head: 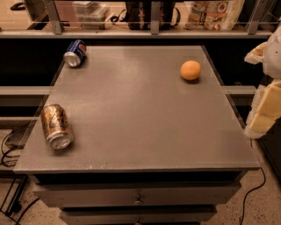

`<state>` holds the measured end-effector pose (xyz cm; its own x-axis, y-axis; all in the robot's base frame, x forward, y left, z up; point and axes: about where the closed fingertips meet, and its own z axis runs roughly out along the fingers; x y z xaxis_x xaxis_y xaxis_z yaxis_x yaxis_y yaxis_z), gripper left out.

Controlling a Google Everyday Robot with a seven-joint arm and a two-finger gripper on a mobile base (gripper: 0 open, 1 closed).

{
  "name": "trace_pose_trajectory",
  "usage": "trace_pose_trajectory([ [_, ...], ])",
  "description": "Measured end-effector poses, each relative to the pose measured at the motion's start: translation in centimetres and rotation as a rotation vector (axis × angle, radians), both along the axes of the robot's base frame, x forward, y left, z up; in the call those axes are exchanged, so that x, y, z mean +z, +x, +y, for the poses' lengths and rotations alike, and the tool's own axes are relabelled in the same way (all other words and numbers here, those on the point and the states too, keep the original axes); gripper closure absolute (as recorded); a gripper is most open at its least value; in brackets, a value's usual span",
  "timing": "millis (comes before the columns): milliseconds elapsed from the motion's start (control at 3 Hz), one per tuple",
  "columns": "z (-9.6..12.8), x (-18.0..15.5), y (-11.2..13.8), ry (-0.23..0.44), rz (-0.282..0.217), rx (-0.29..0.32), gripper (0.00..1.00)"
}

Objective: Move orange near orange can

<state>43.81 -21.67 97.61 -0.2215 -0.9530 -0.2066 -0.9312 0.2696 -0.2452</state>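
Grey matte tabletop (140,123), squarish, on a cabinet with two drawers (136,195) under the front edge, both shut, each with a small knob. Speckled floor (259,206) at lower right, and dark cables (9,149) trail down on the left. Behind the table there is a pale ledge (131,33) with metal uprights; a printed bag (215,13) sits behind it at upper right.

Orange can (56,126) lies on its side near the front-left edge, silver top toward the front; contents not visible. Blue can (75,53) lies on its side at the back-left corner, its silver end facing the front-left; contents not visible.

Orange (190,70) rests on the back-right part of the tabletop, nothing touching it, well apart from the orange can and diagonally across from it.

Gripper (266,115) is at the right frame edge, pale white-yellow, off the right side of the table and apart from the orange. Cannot tell if it is apart or together.
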Motion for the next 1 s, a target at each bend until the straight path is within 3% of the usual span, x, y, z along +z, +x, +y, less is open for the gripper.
trace_pose_trajectory([
  [333, 0.0, 0.0, 0.0, 0.0, 0.0, 0.0, 0.0],
  [1000, 0.6, -0.6, 1.8, 0.145, -0.091, -0.011, 0.0],
])
